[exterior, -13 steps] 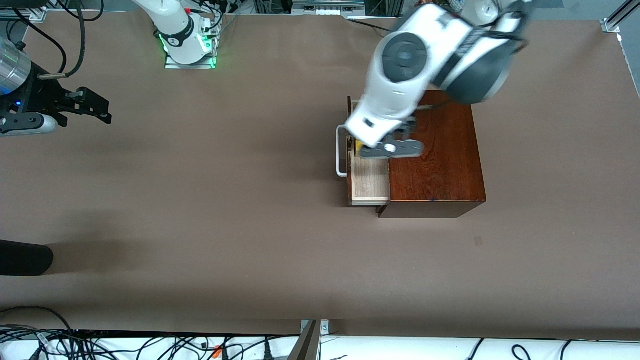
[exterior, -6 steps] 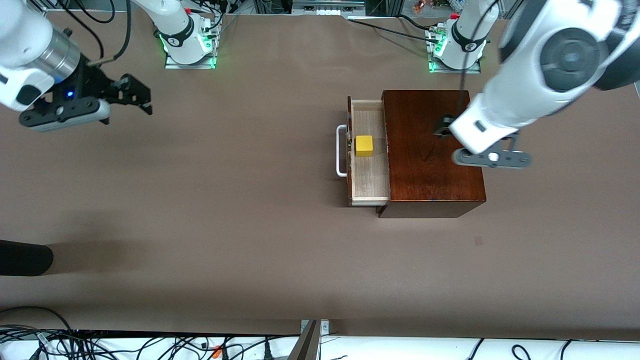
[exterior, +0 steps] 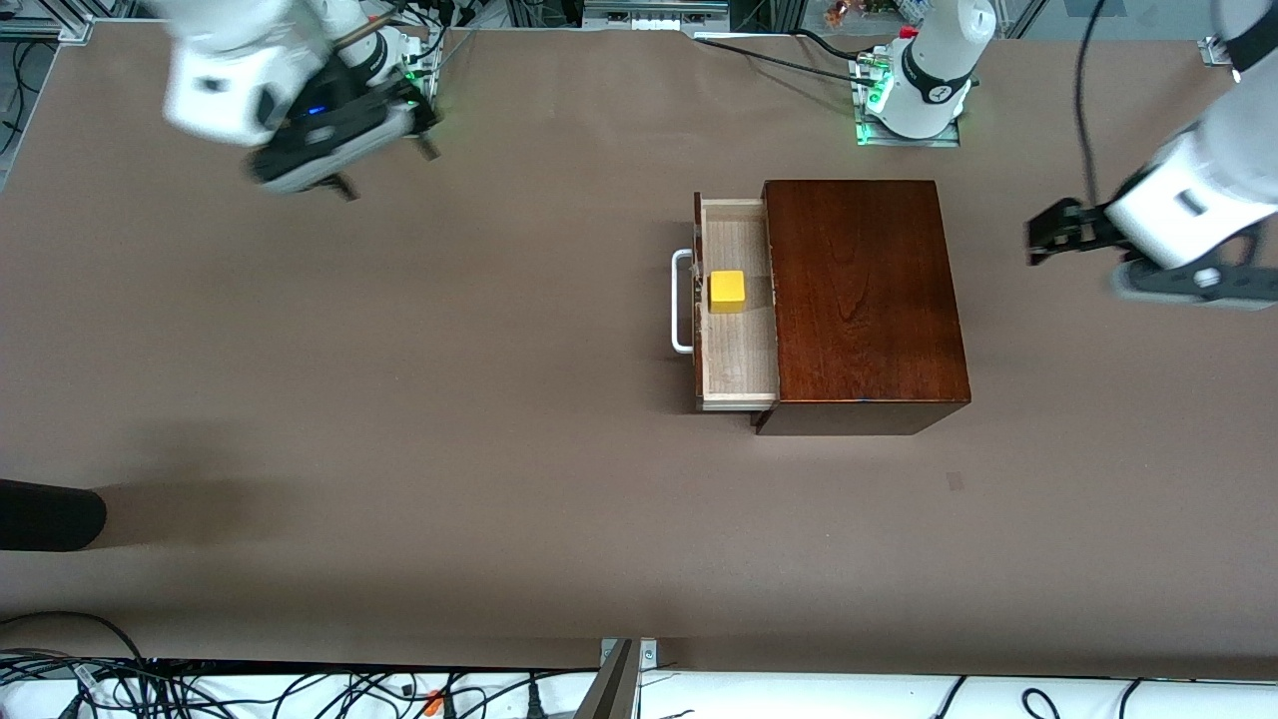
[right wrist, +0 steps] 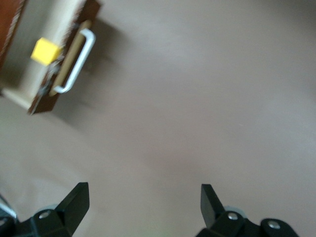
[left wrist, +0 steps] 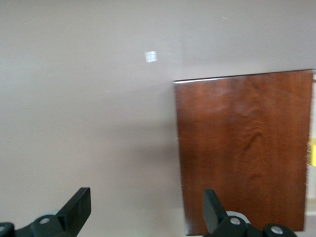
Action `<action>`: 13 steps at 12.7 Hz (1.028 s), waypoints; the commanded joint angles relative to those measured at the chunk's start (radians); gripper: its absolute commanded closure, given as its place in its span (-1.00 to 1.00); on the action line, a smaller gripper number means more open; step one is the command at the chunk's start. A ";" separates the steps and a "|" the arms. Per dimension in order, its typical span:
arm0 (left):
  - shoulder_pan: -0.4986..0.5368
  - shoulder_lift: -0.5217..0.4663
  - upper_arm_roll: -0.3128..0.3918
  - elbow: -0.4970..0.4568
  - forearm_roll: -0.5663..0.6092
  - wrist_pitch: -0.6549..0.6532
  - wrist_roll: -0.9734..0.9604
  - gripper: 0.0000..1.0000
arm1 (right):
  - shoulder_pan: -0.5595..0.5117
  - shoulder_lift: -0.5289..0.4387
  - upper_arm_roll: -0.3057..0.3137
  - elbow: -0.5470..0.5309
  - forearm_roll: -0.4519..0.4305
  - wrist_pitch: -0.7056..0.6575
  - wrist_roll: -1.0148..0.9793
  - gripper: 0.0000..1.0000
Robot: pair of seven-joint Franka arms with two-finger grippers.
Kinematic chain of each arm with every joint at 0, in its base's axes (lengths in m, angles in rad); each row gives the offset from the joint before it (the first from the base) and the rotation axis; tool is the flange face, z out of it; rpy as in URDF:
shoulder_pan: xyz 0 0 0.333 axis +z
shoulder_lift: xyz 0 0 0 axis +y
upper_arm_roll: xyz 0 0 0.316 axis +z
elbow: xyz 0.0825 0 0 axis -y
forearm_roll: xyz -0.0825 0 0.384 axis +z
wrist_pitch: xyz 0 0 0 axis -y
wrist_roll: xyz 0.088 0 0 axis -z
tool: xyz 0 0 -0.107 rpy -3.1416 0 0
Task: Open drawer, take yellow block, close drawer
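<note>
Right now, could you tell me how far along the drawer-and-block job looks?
Done: the drawer is pulled out of the wooden box. In hand: nothing; the yellow block sits in the drawer near its handle. The left hand is open over bare table at its own end, and the right hand is open near its base. Left: take the block, then close the drawer.

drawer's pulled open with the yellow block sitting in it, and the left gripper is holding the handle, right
Not quite. The drawer is open with the yellow block in it, but the left gripper holds nothing: the front view shows it open over bare table, apart from the handle.
</note>
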 commanded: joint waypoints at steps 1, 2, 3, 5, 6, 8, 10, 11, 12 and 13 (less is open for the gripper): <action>0.000 -0.128 0.072 -0.197 -0.032 0.088 0.067 -1.00 | 0.092 0.039 0.022 0.004 -0.022 0.091 -0.046 -1.00; 0.005 -0.133 0.072 -0.210 -0.032 0.088 0.099 -1.00 | 0.147 0.068 0.022 0.004 -0.048 0.128 -0.048 -1.00; 0.005 -0.129 0.066 -0.196 -0.032 0.062 0.098 -1.00 | 0.208 0.114 0.022 0.006 -0.070 0.159 -0.048 -1.00; 0.005 -0.103 0.072 -0.175 -0.093 0.049 0.092 -1.00 | 0.313 0.198 0.022 0.009 -0.143 0.251 -0.119 -1.00; 0.005 -0.098 0.072 -0.166 -0.093 0.049 0.090 -1.00 | 0.354 0.249 0.021 0.019 -0.188 0.311 -0.180 -1.00; 0.003 -0.096 0.065 -0.161 -0.087 0.051 0.089 -1.00 | 0.428 0.365 0.021 0.080 -0.281 0.357 -0.210 -1.00; 0.005 -0.089 0.068 -0.146 -0.087 0.048 0.095 -1.00 | 0.492 0.511 0.019 0.229 -0.348 0.350 -0.215 -1.00; 0.005 -0.089 0.071 -0.146 -0.087 0.048 0.102 -1.00 | 0.523 0.569 0.016 0.284 -0.381 0.356 -0.215 -1.00; 0.005 -0.089 0.071 -0.146 -0.089 0.048 0.103 -1.00 | 0.535 0.623 0.015 0.333 -0.418 0.363 -0.218 -1.00; 0.003 -0.089 0.071 -0.143 -0.087 0.048 0.103 -1.00 | 0.546 0.669 0.016 0.381 -0.453 0.367 -0.229 -1.00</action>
